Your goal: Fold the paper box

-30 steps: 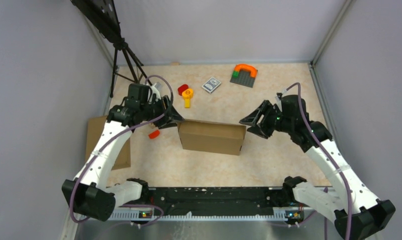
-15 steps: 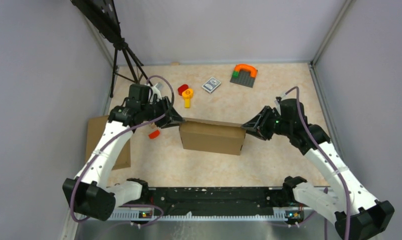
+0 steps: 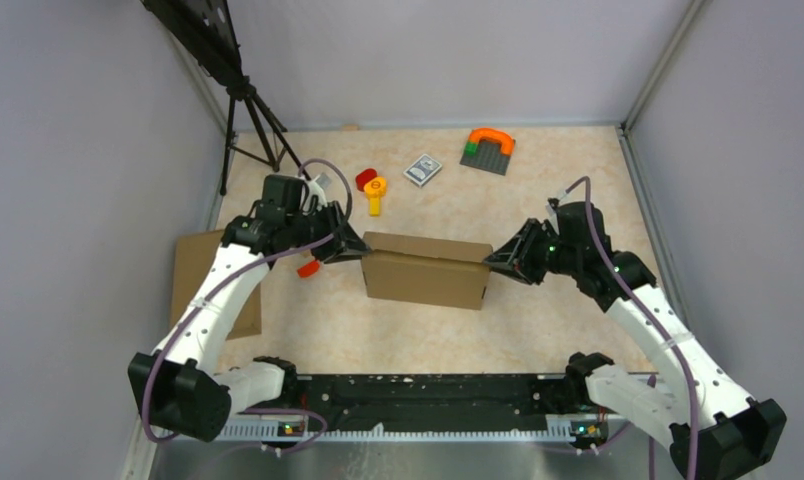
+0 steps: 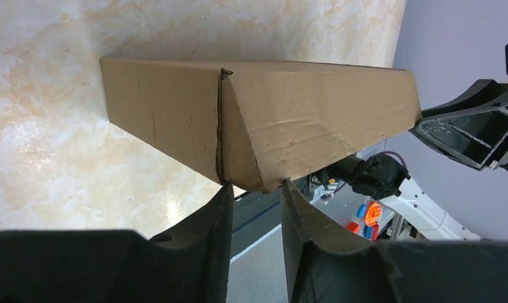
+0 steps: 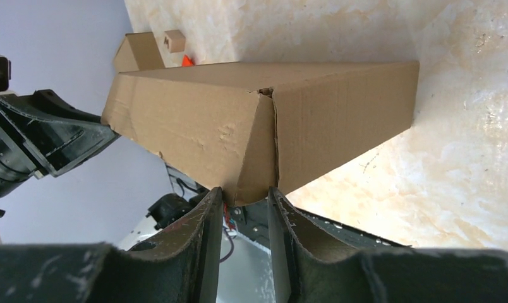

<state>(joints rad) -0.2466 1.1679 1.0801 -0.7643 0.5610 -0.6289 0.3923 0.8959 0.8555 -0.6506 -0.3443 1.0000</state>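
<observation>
The paper box (image 3: 423, 272) is a partly closed, plain brown cardboard box in the middle of the table, held between the two arms. My left gripper (image 3: 356, 248) pinches its left end; in the left wrist view the fingertips (image 4: 225, 189) press either side of the box (image 4: 302, 120) corner. My right gripper (image 3: 493, 262) pinches the right end in the same way. In the right wrist view that gripper (image 5: 244, 192) clamps the box (image 5: 201, 126) corner. The box stands upright on the table, only its lid flap sloping.
Another brown cardboard box (image 3: 193, 275) lies at the left wall, partly under the left arm. A small orange piece (image 3: 307, 268) sits near the left gripper. Further back are a yellow and red toy (image 3: 375, 190), a small card pack (image 3: 423, 168), a grey baseplate with an orange arch (image 3: 488, 148) and a tripod (image 3: 248, 110).
Both grippers have moved in onto the ends of the box and narrowed onto its corners. The box has stayed in place, and its lid flap has folded further down.
</observation>
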